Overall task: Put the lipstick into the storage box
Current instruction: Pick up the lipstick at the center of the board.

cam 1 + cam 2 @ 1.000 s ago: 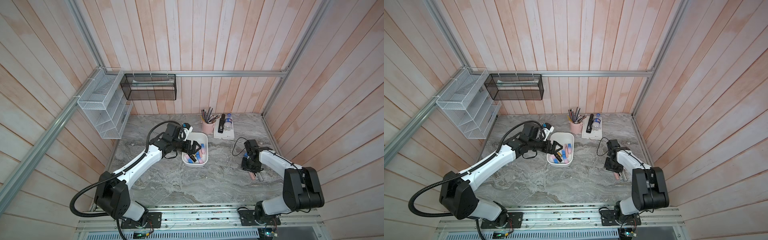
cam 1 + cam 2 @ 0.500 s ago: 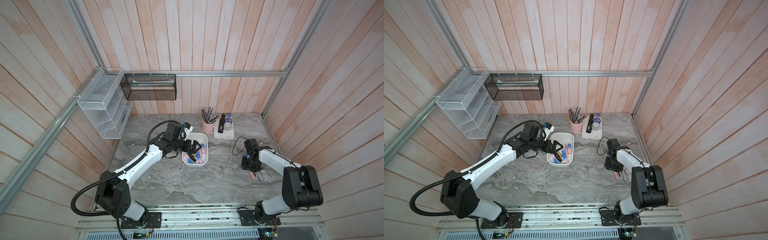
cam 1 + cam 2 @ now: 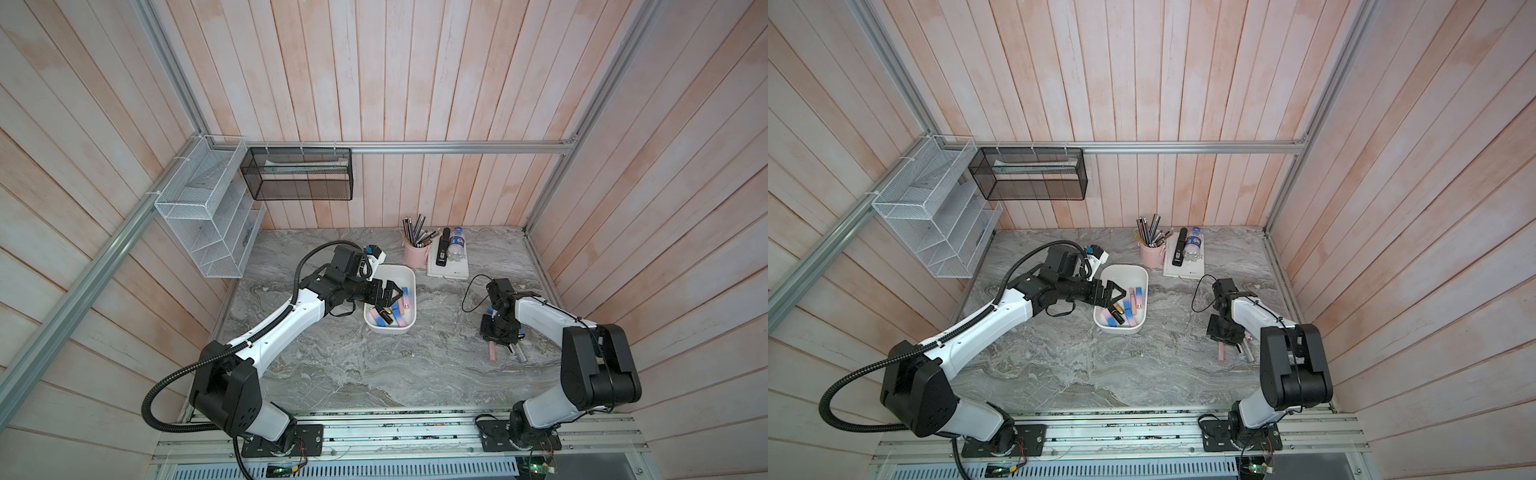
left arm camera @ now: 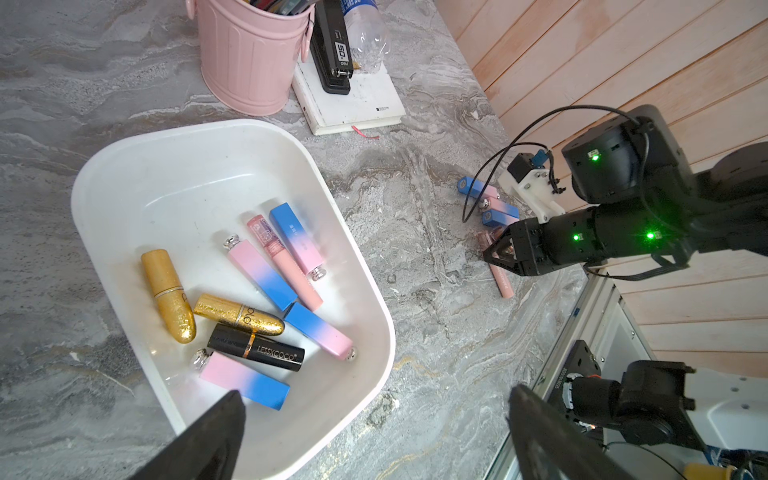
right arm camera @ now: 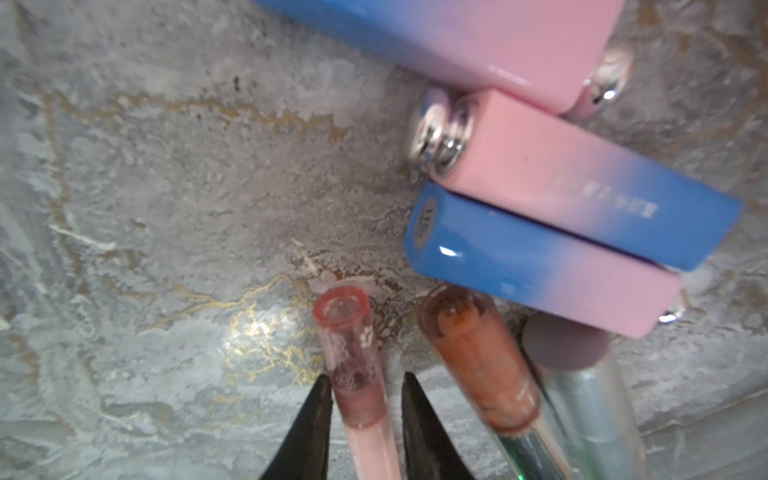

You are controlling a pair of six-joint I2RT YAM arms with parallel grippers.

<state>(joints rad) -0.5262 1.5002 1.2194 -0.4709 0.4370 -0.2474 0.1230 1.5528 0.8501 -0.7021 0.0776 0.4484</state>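
Observation:
The white storage box (image 3: 395,276) (image 3: 1125,274) (image 4: 174,178) sits mid-table and holds several lipsticks. My left gripper (image 3: 394,297) (image 3: 1119,297) (image 4: 376,395) hovers over the box's near end, open and empty. To the right, loose lipsticks lie on the marble. My right gripper (image 3: 496,343) (image 3: 1223,343) (image 5: 365,378) is down over them. Its jaws straddle a slim pink lipstick tube (image 5: 353,345) (image 3: 491,353) (image 4: 500,282) that lies flat. One finger touches the tube and a thin gap shows at the other.
Beside the pink tube lie an orange gloss tube (image 5: 478,361), a silver tube (image 5: 582,395) and blue-pink square lipsticks (image 5: 540,266). A pink pen cup (image 3: 415,255) and a notebook (image 3: 455,272) carrying a stapler and a bottle stand behind. White (image 3: 208,224) and black (image 3: 297,174) mesh baskets hang on the walls.
The right gripper's jaws have narrowed around the pink tube. The left arm has stayed over the box, open.

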